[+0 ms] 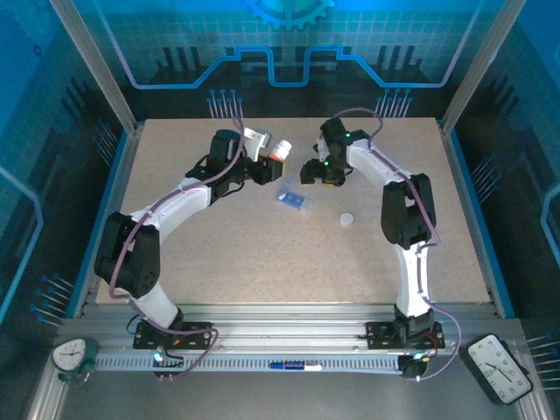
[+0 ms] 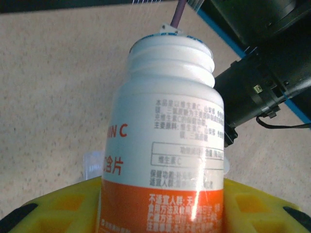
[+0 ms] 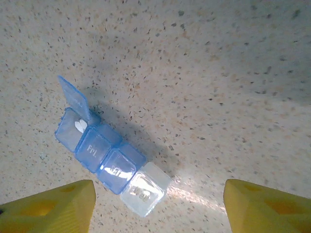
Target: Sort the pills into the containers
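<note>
My left gripper (image 2: 163, 211) is shut on a white and orange pill bottle (image 2: 167, 131), its yellow fingers (image 2: 58, 208) on both sides of the lower label. The threaded neck is bare, with no cap on it. From above, the bottle (image 1: 278, 149) lies tilted in the left gripper (image 1: 262, 166), above and left of the blue pill box (image 1: 294, 199). The containers (image 3: 104, 158) sit in a row; the leftmost lid stands open with white pills (image 3: 77, 126) inside, and the end compartment (image 3: 145, 194) is clear. My right gripper (image 3: 158, 213) hovers open over that end, holding nothing.
A small white round cap (image 1: 347, 219) lies on the speckled table (image 1: 262, 262) to the right of the pill box. The right gripper (image 1: 313, 171) hangs close to the bottle's mouth. Blue walls (image 1: 114, 175) and metal rails border the table.
</note>
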Controlling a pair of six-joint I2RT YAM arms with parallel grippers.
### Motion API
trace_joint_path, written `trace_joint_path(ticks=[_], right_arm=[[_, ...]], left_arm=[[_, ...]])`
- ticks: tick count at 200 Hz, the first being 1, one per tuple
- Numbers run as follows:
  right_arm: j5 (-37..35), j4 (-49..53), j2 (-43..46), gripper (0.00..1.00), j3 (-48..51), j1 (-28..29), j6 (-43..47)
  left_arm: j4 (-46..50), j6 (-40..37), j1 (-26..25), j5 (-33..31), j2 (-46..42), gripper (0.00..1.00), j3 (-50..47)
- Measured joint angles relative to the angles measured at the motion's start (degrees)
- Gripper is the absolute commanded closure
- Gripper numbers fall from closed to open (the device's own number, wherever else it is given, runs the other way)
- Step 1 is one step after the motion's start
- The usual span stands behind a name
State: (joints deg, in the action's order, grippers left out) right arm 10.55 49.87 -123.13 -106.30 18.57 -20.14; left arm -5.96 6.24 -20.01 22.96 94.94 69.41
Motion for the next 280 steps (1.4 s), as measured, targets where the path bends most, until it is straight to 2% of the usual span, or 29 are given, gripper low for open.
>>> trace_joint_path(ticks=[32,91,152,229,280], right_arm=[[-0.9,0.5,4.0,0.29,1.6,-1.3,0.0],[-4.3,1.7,10.7,0.28,11.6,-1.5,0.0],[-10.3,4.2,11.9,0.27,20.3,-1.6,0.0],[-13.4,4.7,9.6,0.28,21.4,-1.6,0.0],[-13.6,4.5,7.8,0.33,22.3,-1.6,0.0]], left_arm=[[-8.0,1.4,0.0,0.5,-0.8,1.00,-0.2],[-22.6,2.7,0.0,1.2,-0.8,1.00,-1.6],[-32.5,-0.1,-0.1,2.0,-0.9,1.00,-3.2],[-36.7,-1.9,-0.6,4.1,-0.9,1.00,-3.4],[-36.7,-1.9,-0.8,5.0,-0.9,1.00,-3.4]])
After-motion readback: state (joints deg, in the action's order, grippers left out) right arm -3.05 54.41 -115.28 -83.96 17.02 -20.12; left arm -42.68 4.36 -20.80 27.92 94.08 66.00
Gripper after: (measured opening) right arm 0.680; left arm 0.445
